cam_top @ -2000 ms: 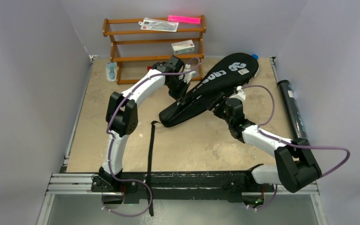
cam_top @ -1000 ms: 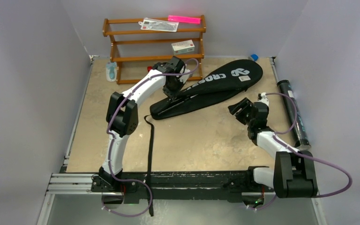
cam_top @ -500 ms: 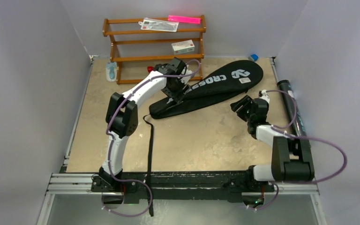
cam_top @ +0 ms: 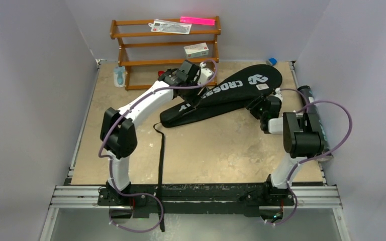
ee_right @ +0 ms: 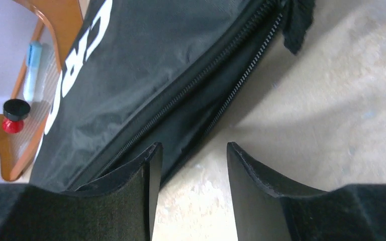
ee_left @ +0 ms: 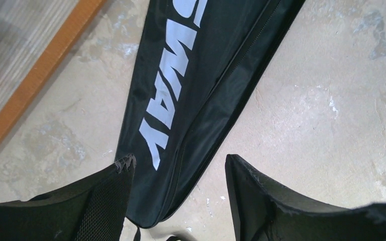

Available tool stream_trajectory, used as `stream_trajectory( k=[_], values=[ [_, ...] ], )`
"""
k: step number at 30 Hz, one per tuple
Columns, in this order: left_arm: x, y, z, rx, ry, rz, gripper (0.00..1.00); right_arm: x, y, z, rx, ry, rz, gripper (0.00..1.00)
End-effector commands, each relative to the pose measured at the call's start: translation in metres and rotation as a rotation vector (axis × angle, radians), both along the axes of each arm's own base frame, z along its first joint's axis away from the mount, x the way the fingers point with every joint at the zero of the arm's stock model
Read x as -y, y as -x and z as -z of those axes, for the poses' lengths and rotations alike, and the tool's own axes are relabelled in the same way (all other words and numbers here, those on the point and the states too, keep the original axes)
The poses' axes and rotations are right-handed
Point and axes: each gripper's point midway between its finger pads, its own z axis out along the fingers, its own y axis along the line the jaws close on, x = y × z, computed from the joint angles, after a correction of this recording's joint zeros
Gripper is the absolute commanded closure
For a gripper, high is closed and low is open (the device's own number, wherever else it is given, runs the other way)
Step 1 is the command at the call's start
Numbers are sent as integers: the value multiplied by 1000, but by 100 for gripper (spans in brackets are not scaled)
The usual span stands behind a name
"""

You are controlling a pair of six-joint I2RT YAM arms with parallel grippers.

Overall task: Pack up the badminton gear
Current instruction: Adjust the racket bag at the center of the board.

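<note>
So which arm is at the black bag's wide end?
The right arm: the right end effector sits beside the black bag's wide end; the left end effector hovers over its narrow part.

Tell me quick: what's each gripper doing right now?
Left gripper: open, holding nothing, over the black bag.
Right gripper: open, holding nothing, over the bag's edge.

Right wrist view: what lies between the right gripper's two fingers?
In the right wrist view, the zipper edge of the black bag and some bare table lie between the open jaws of the right gripper; nothing is gripped.
</note>
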Motion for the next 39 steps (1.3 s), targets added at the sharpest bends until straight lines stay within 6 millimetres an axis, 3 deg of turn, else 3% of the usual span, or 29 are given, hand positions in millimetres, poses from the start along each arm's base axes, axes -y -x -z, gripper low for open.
stream_trajectory(
  k=[1,6,10,11,12,13,20,24,29,36,39],
  values=[
    [5,-8,-47,177,81,4,35,-3,-28,-14,69,-40,-1,49],
    [-2,-9,-80,307,127,-36,30,-2,-38,4,28,-57,13,60],
    [-10,-4,-115,448,220,-63,22,-7,-42,10,27,-69,-11,98],
    [-10,-4,-125,489,257,-63,16,-7,-43,7,43,-65,-19,100],
    [-11,-3,-131,517,280,-64,3,-8,-42,3,52,-63,-25,100],
    [-13,0,-130,531,296,-74,0,-13,-38,0,56,-69,-49,100],
    [-20,-2,-142,594,461,-189,0,-55,12,-28,107,-67,-169,100],
    [-5,9,-136,604,476,-50,0,-65,33,-47,119,-26,-186,100],
    [41,46,-106,532,495,347,2,-77,50,-68,139,-2,-213,100],
    [60,55,-62,362,471,463,4,-79,64,-89,179,6,-221,100],
    [65,50,-44,313,457,450,3,-80,68,-96,198,12,-222,100]
  ],
)
